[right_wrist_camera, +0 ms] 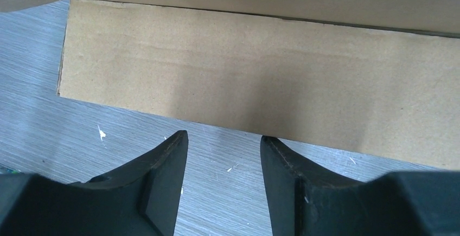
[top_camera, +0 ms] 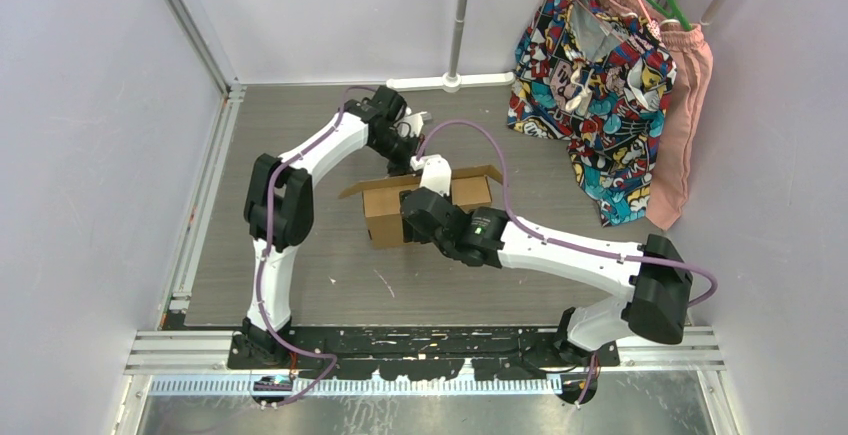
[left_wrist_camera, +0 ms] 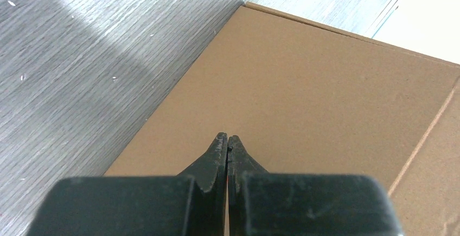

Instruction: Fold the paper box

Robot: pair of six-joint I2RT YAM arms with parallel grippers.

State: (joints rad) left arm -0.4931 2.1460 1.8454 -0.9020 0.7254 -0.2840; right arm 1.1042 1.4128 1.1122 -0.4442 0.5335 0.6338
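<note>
The paper box (top_camera: 384,217) is plain brown cardboard, partly folded, standing mid-table with flaps sticking out at its back. My left gripper (top_camera: 413,163) reaches over its far side. In the left wrist view that gripper (left_wrist_camera: 228,138) is shut with nothing in it, its tips just above a flat cardboard panel (left_wrist_camera: 314,84). My right gripper (top_camera: 408,217) is at the box's near side. Seen from the right wrist, it (right_wrist_camera: 223,138) is open, well above the table, with only bare tabletop between the fingers. Its right fingertip (right_wrist_camera: 269,144) sits at the lower edge of the box's side wall (right_wrist_camera: 244,84).
Patterned clothes (top_camera: 595,65) and a pink garment (top_camera: 685,120) hang at the back right. A white pole base (top_camera: 450,82) stands at the back wall. A metal rail (top_camera: 205,205) runs along the table's left edge. Small white specks (right_wrist_camera: 101,134) lie on the tabletop.
</note>
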